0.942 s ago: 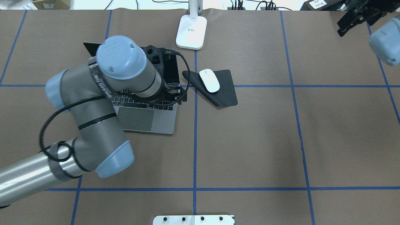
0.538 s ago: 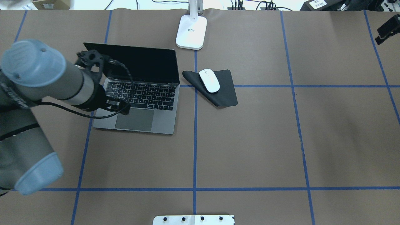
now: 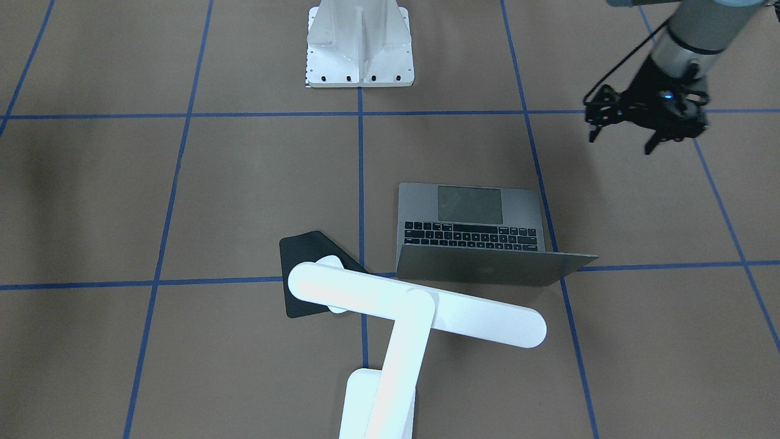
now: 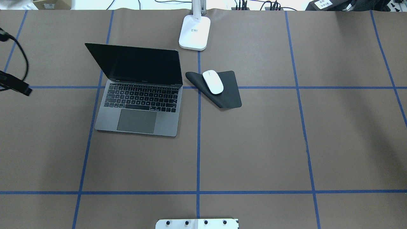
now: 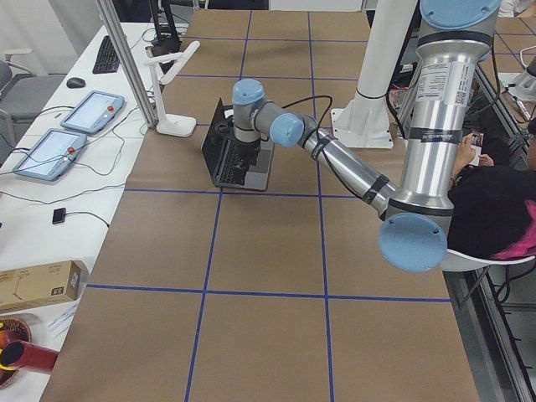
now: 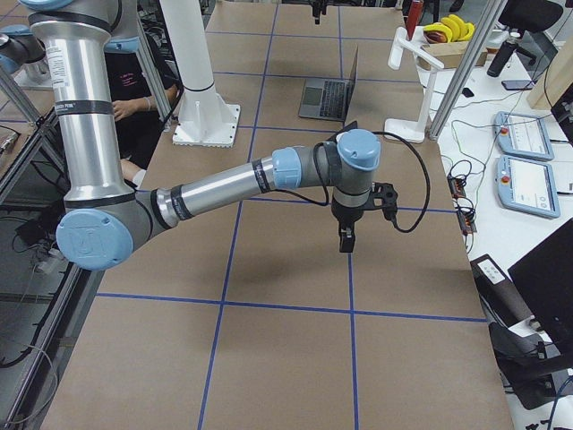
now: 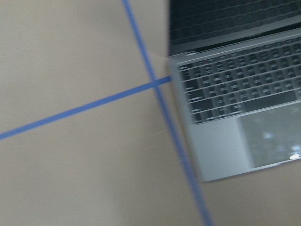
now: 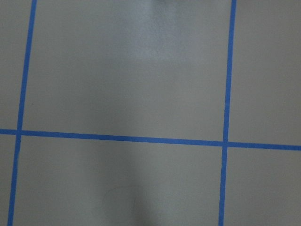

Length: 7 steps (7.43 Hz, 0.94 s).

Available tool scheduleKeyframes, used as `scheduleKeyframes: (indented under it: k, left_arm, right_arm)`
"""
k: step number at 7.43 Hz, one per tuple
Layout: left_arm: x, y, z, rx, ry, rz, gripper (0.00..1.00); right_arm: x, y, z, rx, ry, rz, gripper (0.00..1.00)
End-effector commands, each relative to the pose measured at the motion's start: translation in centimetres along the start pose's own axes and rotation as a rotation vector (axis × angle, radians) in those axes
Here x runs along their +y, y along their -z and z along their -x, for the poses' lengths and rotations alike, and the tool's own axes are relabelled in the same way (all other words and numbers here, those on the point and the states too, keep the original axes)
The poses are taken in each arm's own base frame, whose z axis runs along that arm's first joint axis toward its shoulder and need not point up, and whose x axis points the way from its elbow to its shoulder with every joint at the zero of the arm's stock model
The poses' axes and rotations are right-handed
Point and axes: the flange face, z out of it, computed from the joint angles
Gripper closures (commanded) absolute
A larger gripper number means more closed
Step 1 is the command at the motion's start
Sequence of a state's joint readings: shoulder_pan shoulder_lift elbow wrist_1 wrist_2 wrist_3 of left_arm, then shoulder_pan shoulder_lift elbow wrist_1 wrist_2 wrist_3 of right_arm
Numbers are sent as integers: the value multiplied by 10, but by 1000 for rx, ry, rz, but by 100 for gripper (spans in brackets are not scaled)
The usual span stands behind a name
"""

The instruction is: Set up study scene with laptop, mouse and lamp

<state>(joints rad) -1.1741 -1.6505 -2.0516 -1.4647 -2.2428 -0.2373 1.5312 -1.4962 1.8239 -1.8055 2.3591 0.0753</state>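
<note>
The grey laptop (image 4: 140,95) stands open on the table's left half, its screen dark; it also shows in the front-facing view (image 3: 472,235). The white mouse (image 4: 213,81) lies on a black pad (image 4: 227,95) right of it. The white lamp stands behind with its base (image 4: 194,31) at the far edge, and its bar head (image 3: 426,311) covers part of the mouse in the front-facing view. My left gripper (image 4: 25,90) is at the overhead view's left edge, well clear of the laptop, and is open and empty (image 3: 649,146). My right gripper (image 6: 345,240) shows only in the right view; it is empty, but I cannot tell whether it is open or shut.
The white bolted pedestal (image 3: 359,49) stands at the robot's side of the table. Blue tape lines (image 4: 198,143) divide the brown surface. Cables and boxes (image 4: 241,4) lie beyond the far edge.
My left arm has drawn back leftwards from above the laptop keyboard to the view's left edge. The right gripper has left the overhead view at the top right. The laptop, mouse and lamp have not moved.
</note>
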Motion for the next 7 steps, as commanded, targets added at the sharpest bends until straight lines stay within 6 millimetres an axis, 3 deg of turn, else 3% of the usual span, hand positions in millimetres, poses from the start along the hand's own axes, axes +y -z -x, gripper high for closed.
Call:
scheduleKeyframes:
  k: [1,2,3,4,5,7]
  left_arm:
    - [21,15,152,70,31,-6,0]
    - [29,16,180,69,66,-4,0]
    - [31,15,187,60,80,2,0]
    - [54,5,207,57,126,23,0]
    - [76,-7,216,60,142,46,0]
    - [89,-14,220,72,128,65,0]
  right_arm:
    - [57,-9,-65,-50,-99,17,0]
    - [65,-9,-74,-44,-120,17,0]
    - [65,-6,-73,-41,-118,13,0]
    - [66,-6,-75,-39,-122,13,0]
    - [67,-5,-76,-33,-124,11,0]
    - [68,0,-77,4,-120,3,0]
